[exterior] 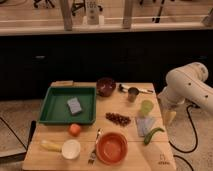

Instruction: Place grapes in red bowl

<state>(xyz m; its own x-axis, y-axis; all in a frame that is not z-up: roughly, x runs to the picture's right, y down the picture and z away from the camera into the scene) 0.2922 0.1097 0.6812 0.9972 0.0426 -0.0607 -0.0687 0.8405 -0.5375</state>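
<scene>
Grapes (pixel 118 118): I see one dark reddish-purple bunch; it lies flat near the middle of the wooden table (pixel 120 103); stretched left to right.
Red bowl (pixel 111 148): orange-red, round, upright, mouth up; it stands at the table's near edge.
Grapes to bowl: apart; bare wood between.
Gripper (pixel 170 118): I note it pale, pointing down, beside the table's right edge; apart from both.

We find the tabletop (pixel 120 103) warmly lit (dark beyond its far edge), the gripper (pixel 170 117) dim beside its right edge.
</scene>
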